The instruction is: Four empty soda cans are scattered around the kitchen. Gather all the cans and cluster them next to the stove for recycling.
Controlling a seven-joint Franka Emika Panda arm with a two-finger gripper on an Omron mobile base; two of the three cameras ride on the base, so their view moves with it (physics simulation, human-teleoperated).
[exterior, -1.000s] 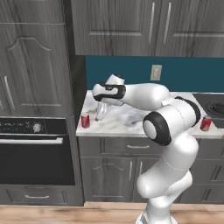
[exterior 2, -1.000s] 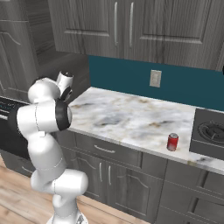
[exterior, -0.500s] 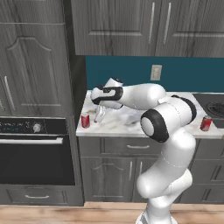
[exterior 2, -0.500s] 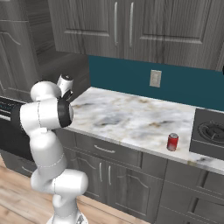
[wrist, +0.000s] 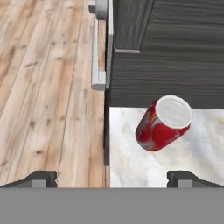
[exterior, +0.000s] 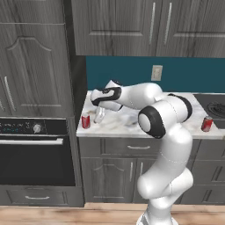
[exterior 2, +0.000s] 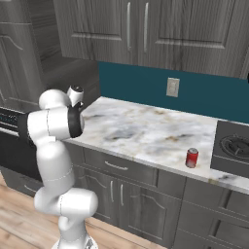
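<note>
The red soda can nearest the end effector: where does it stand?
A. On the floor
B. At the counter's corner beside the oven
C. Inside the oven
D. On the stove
B: the red soda can stands upright at the marble counter corner, beside the oven, with the open end effector alongside.

This is a home kitchen: dark grey wood-grain cabinets (exterior: 132, 26) hang above a marbled counter (exterior 2: 146, 133) with a teal backsplash (exterior 2: 204, 92) and a wall outlet (exterior 2: 172, 87). A black built-in oven (exterior: 35, 151) sits beside the counter's left edge, a cooktop (exterior 2: 233, 148) at its right end, over plank flooring (wrist: 48, 87).
</note>
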